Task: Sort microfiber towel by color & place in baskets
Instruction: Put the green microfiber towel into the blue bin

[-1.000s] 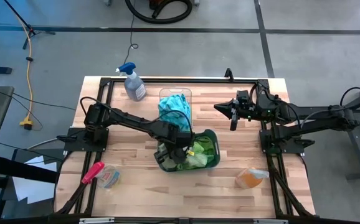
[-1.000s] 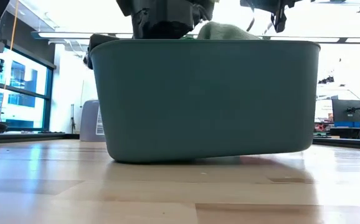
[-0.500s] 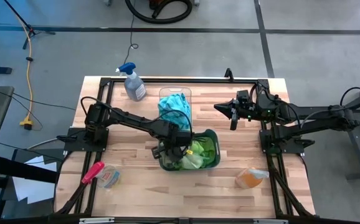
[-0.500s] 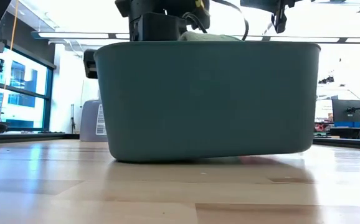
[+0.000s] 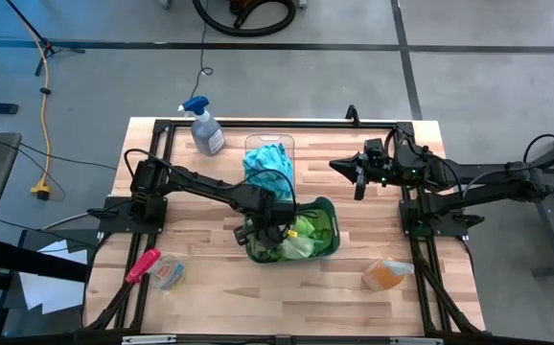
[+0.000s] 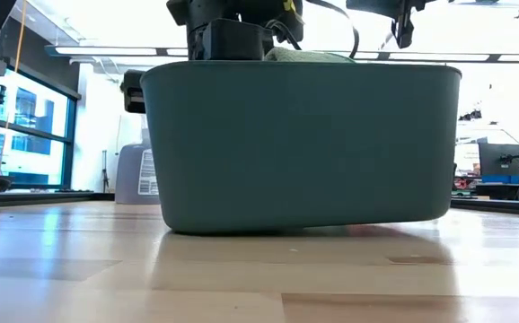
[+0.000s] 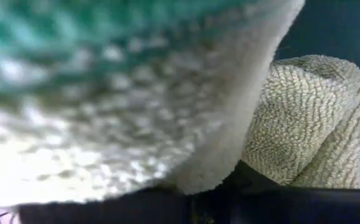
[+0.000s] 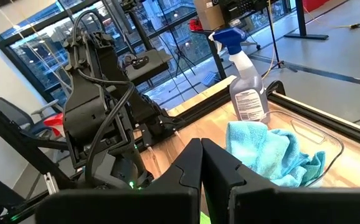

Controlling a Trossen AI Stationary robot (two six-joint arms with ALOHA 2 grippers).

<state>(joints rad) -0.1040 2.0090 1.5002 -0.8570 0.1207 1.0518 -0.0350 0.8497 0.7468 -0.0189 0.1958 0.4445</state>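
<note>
- Seen from above, the left gripper (image 5: 269, 236) is down among green towels (image 5: 308, 233) in the teal basket (image 5: 330, 213); its wrist camera shows only cloth, jaws' state unclear.
- Right gripper (image 5: 357, 188) hovers clenched, empty.
- Blue towels (image 5: 267, 165) fill the clear basket (image 5: 282, 143) beside the spray bottle (image 5: 204, 126).

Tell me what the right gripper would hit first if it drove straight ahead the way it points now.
Probably the turquoise towels heaped in the clear basket. The right gripper, shut, aims across the table toward them, with the left arm off to the side of that line. Depth is hard to judge, so it might pass above them.
</note>
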